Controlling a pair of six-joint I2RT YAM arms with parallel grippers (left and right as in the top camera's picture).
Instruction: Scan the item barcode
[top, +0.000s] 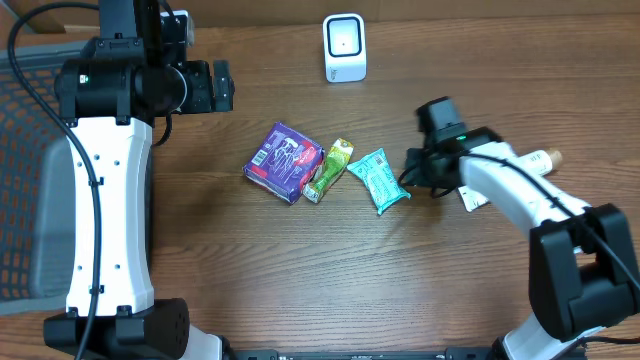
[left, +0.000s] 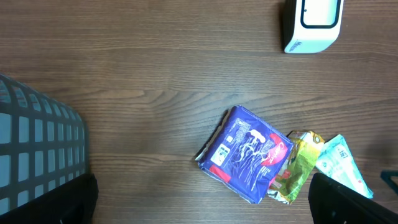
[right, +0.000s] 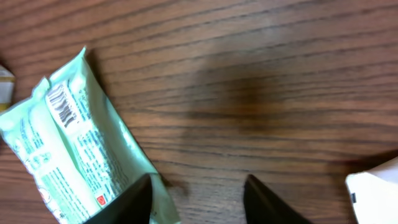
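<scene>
Judging from the layout, no scan has been made: the teal snack packet is laid flat on the counter, barcode up, well apart from the scanner at the far side. The right tool is held part open just right of it, gripping nothing; the left tool is spread wide, empty. Pickup and presentation remain.

Evenly, fairly brightly lit from above. Soft dark shadow patch on the wooden table in the right wrist view. Faint sheen on the purple packet. Sharp overhead except for the motion-blurred right arm; slightly blurred along wrist-view lower edges.
</scene>
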